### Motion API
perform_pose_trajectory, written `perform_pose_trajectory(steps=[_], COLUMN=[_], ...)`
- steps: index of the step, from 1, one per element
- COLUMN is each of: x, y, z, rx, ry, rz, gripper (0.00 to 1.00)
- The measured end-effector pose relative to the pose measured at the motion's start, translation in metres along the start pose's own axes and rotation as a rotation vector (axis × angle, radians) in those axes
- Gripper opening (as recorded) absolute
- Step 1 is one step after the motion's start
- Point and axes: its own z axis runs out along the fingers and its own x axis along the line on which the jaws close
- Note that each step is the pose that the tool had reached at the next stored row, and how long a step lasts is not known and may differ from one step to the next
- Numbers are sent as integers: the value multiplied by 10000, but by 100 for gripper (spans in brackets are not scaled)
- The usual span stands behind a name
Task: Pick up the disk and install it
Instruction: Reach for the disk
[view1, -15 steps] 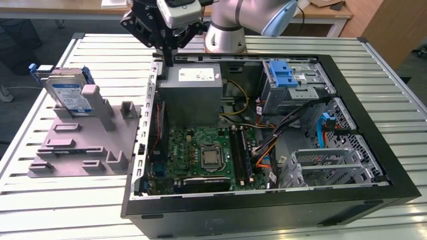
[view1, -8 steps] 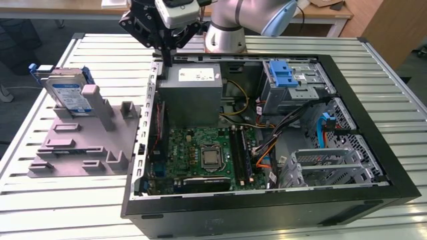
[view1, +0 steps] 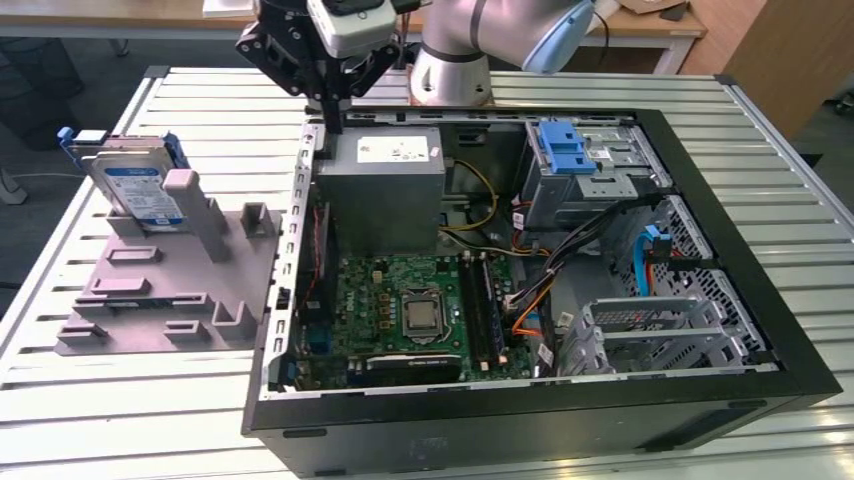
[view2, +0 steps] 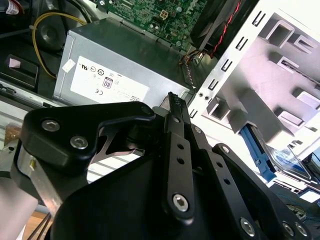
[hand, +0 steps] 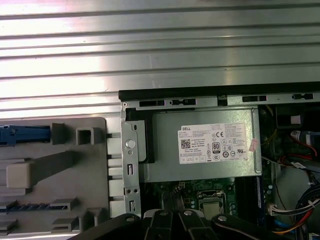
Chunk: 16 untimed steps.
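— What is in the frame?
— My arm (view1: 451, 60), photographed in the exterior view: silver-grey tube segments, with a pale blue joint cap (view1: 554, 40).
— And at the wrist?
— A light-grey housing (view1: 350, 22), then my jaws: flat matte-black links with rounded ends, pinned by silver socket-head screws (view2: 180, 202), pictured close in the second wrist view.

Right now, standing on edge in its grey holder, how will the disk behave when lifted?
The disk looks like a rigid metal slab, so probably stiff and fairly heavy for its size. Its blue carrier frame may flex slightly. Standing upright in the grey holder, it could tip if nudged sideways.
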Motion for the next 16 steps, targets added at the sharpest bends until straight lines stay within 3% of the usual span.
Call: perform_pose_trajectory(steps=[16], x=[31], y=[-3], z=[5], rx=[0], ry=[0], rz=[0], gripper=[11])
